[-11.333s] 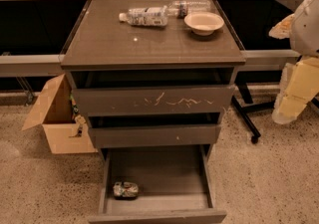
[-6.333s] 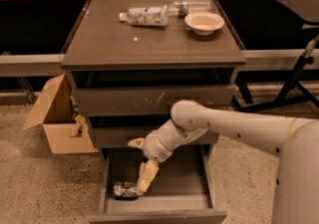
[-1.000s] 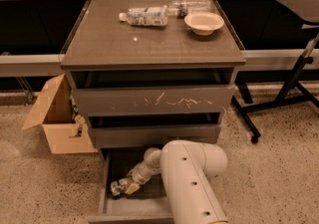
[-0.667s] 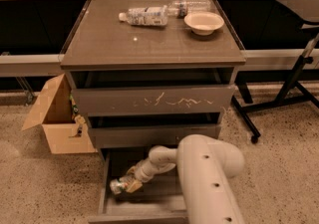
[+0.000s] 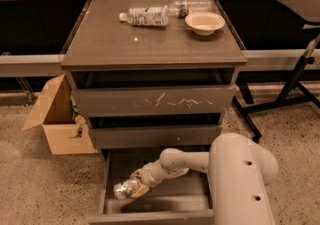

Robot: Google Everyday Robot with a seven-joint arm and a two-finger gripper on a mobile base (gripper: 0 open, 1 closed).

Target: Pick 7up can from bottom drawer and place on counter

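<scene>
The 7up can (image 5: 121, 189), small and silvery with green marks, lies on its side at the left of the open bottom drawer (image 5: 150, 217). My gripper (image 5: 134, 187) reaches into that drawer from the right, and its tan fingers (image 5: 140, 189) are closed on the can's right end. The can seems to sit slightly above the drawer floor, with a shadow below it. The counter (image 5: 150, 46) is the glossy dark top of the cabinet, well above the gripper.
Two clear plastic bottles (image 5: 145, 15) (image 5: 189, 6) and a cream bowl (image 5: 204, 22) lie at the back of the counter. The scratched drawer front (image 5: 155, 101) and a middle drawer overhang the bottom one. An open cardboard box (image 5: 55, 119) stands left; a black stand (image 5: 295, 86) stands right.
My arm's body has shifted right and back while the gripper stays at the can. The fingers now sit closed on the can, which has shifted slightly.
</scene>
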